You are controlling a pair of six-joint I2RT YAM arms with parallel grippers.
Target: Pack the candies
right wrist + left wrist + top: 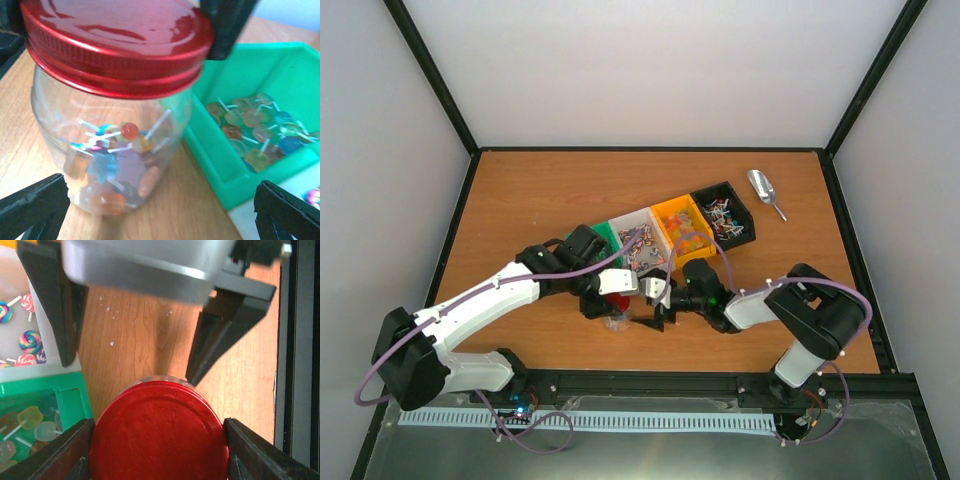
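Observation:
A clear jar with a red round lid stands on the table in front of the bins; it also shows in the top view. Candies, small lollipops and sweets, lie in its bottom. More candies fill the green bin beside it. My left gripper is shut on the red lid from above, one finger at each side. My right gripper is open, its fingers low to the right of the jar without touching it. In the top view both grippers, left and right, meet at the jar.
A row of bins holds candies: green, white, orange, black. A silver scoop lies at the back right. The green bin's wall is close to the jar. A black rail runs along the near edge.

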